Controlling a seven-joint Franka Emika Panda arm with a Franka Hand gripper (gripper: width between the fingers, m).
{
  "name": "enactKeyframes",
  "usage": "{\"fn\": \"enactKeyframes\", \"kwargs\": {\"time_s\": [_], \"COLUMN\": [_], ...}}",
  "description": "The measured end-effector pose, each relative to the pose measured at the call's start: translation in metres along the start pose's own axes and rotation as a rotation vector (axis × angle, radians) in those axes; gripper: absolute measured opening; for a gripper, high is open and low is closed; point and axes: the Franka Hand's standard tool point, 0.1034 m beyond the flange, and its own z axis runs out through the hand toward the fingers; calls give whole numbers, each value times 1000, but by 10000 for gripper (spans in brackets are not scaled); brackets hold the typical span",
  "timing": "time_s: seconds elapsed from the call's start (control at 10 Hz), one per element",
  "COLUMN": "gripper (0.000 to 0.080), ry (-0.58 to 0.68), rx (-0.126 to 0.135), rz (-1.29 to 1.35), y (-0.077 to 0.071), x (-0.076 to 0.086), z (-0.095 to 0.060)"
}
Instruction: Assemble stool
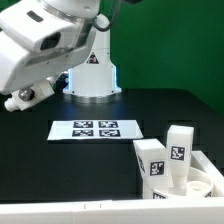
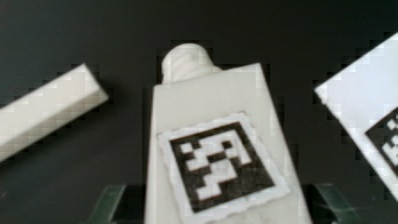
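In the wrist view a white stool leg (image 2: 214, 120) with a black-and-white tag runs lengthwise between my fingers, its rounded threaded tip pointing away from me. My gripper (image 2: 222, 206) is shut on the leg's near end, with one finger (image 2: 116, 205) showing on each side, and the leg hangs above the dark table. In the exterior view two more tagged legs (image 1: 152, 160) (image 1: 180, 148) stand upright at the exterior view's lower right, in or against the round rimmed seat (image 1: 205, 188). The arm (image 1: 40, 50) fills that view's upper left, and the held leg is hard to make out there.
The marker board (image 1: 97, 128) lies flat mid-table in front of the robot's base (image 1: 92, 80). A white border strip (image 1: 60, 212) runs along the near table edge. In the wrist view a white strip (image 2: 45, 110) and a tagged white surface (image 2: 365, 105) lie below the held leg.
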Motion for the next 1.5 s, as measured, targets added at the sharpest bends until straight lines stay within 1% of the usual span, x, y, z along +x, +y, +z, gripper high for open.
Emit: {"fn": "enactKeyframes", "kwargs": {"time_s": [0.1, 0.2, 0.3, 0.4, 0.5, 0.7, 0.8, 0.9, 1.0, 1.1, 1.2, 1.3, 1.4, 1.5], "gripper": [320, 320, 320, 320, 320, 320, 320, 320, 320, 320, 320, 320, 320, 320], "ry": [20, 93, 157, 173, 235, 347, 408, 463, 503, 578, 644, 686, 713, 729], "rx": [55, 97, 120, 136, 107, 69, 55, 98, 131, 174, 227, 199, 150, 130], "rz": [81, 138, 214, 291, 274, 293, 315, 367, 409, 468, 525, 513, 510, 535], "y": [-10, -9, -9, -12, -7, -1, 1, -7, -14, -20, -20, -12, -8, -8], "x": [6, 25, 42, 55, 58, 48, 47, 54, 70, 93, 107, 103, 88, 80], "z": [-11, -36, -54, -66, -68, -63, -62, -62, -66, -76, -95, -105, -98, -92]}}
